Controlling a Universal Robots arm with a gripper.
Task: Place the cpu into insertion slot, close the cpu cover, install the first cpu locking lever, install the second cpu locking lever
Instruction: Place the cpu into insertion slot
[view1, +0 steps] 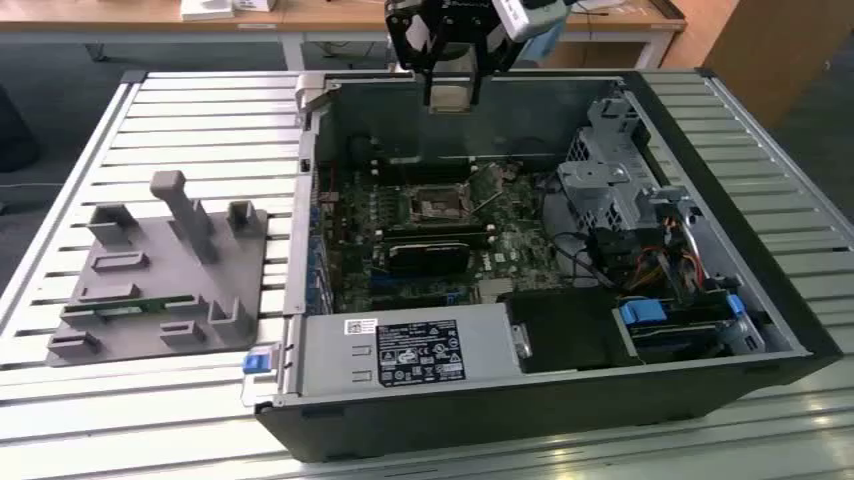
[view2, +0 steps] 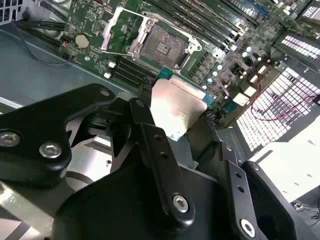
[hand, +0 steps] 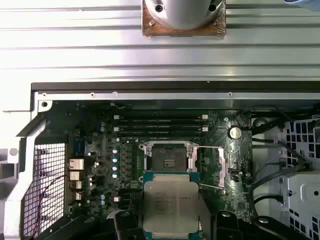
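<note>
Overhead first, exterior view: the gripper (view1: 451, 98) hangs above the far wall of the open computer case (view1: 747, 330), which sits on the slatted counter (view1: 80, 140). The insertion slot (view1: 438, 205) lies on the green board below, well apart from the gripper. From here we cannot make out what the gripper carries. A grey fixture (view1: 160, 270) stands on the counter off to the exterior view's left.

Second wrist view: the gripper is closed on the cpu (view2: 175, 112), one black finger (view2: 146, 117) pressing each of two opposite edges. The chip's metal top catches the light. Past it the slot shows a dark, bare centre. The cpu cover (view2: 111, 29) is swung back beside the slot, so the way in is free.

First wrist view: the cpu is in the air, held flat, its far edge overlapping the near rim of the slot in the picture. The slot has no chip in it.

Our reading of progress: the chip is picked up and carried over the board, but not yet seated. Seating the chip, closing the cover and both lever steps are all left to do.
</note>
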